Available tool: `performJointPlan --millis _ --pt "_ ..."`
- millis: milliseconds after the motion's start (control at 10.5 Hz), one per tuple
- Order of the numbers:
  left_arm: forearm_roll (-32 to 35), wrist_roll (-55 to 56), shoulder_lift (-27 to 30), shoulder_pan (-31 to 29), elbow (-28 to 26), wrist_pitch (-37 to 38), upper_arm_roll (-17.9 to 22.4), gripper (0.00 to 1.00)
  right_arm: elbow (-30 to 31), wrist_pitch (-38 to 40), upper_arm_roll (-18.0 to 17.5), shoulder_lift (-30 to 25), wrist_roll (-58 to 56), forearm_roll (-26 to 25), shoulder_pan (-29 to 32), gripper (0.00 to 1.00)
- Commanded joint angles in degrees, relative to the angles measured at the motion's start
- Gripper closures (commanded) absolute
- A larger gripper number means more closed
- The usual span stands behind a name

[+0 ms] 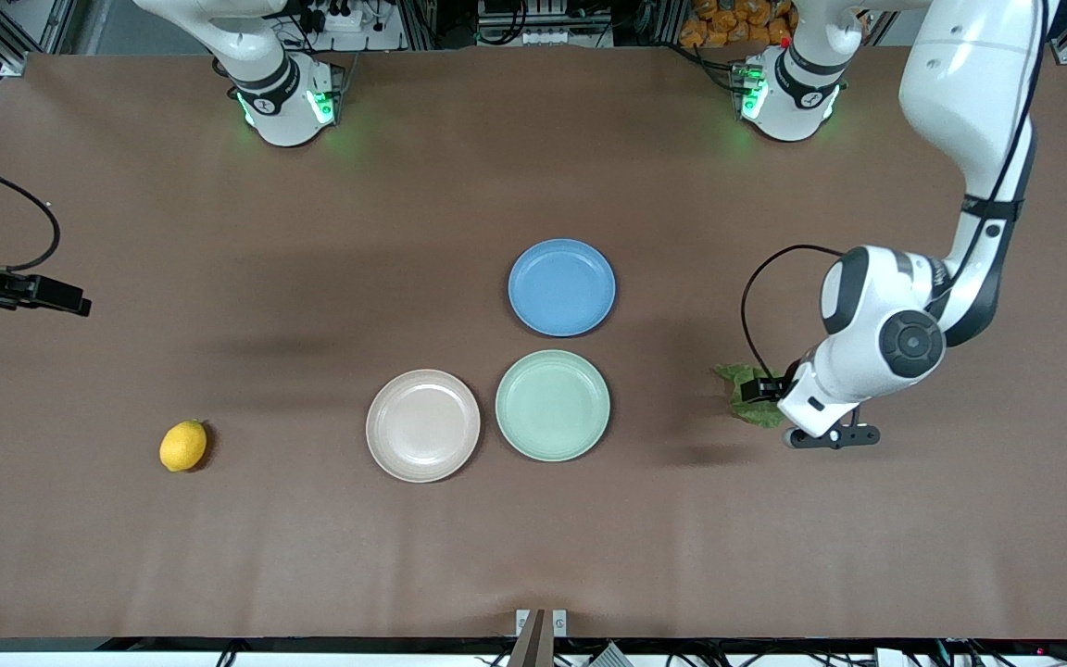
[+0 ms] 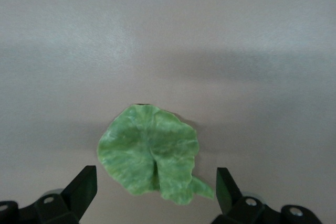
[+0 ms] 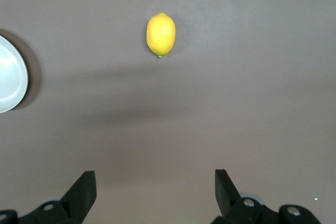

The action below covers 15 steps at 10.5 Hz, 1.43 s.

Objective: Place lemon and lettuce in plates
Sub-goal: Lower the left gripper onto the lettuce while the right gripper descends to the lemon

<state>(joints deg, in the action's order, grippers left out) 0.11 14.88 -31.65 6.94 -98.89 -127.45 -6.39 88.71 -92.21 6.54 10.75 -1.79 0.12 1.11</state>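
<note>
Lying nearest the front camera, toward the right arm's end of the brown table (image 1: 219,556): lemon (image 1: 183,446). Sitting empty beside each other mid-table: beige-pink plate (image 1: 422,425) and mint green plate (image 1: 552,405); farther back, blue plate (image 1: 561,287). Hovering over the lettuce (image 2: 149,153) with fingers spread wide: left gripper (image 2: 155,190). Hanging wide open, holding nothing, above bare table short of the lemon: right gripper (image 3: 155,190).

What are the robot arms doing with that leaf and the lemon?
The left gripper hangs open right over the lettuce, which lies flat on the table, not yet picked up. The right gripper is open above bare table, with the lemon lying untouched near the right arm's end. The beige plate and green plate sit empty, side by side.
</note>
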Motion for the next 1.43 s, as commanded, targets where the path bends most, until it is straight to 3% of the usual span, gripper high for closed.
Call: performJointPlan --millis 0,667,857,1048,1238,1333 --pt "-0.99 0.85 -2.79 0.18 0.28 -3.58 0.24 0.0 -0.03 -2.09 -0.39 2.5 -0.59 0.14 0.38 0.0" --pt "-0.73 3.05 -6.4 1.32 -3.48 -11.04 0.41 0.0 0.06 -5.08 -0.3 9.72 0.2 0.85 1.0 0.0" --pt "-0.29 3.14 -6.49 1.5 -5.16 -13.51 0.41 0.0 0.49 -8.5 -0.3 11.82 0.64 1.11 1.69 0.0" --pt "-0.2 3.23 -6.49 1.59 -5.87 -14.14 0.5 0.0 4.08 -16.64 -0.3 13.23 0.64 1.2 1.96 0.0" --pt "-0.11 2.97 -6.93 1.59 -5.87 -14.05 0.59 0.42 5.07 -22.99 -0.39 16.65 0.64 1.2 1.53 0.0" --pt "0.84 2.88 -6.93 1.59 -5.87 -14.05 0.59 0.57 4.98 -23.97 -0.39 17.28 0.64 1.11 1.44 0.0"
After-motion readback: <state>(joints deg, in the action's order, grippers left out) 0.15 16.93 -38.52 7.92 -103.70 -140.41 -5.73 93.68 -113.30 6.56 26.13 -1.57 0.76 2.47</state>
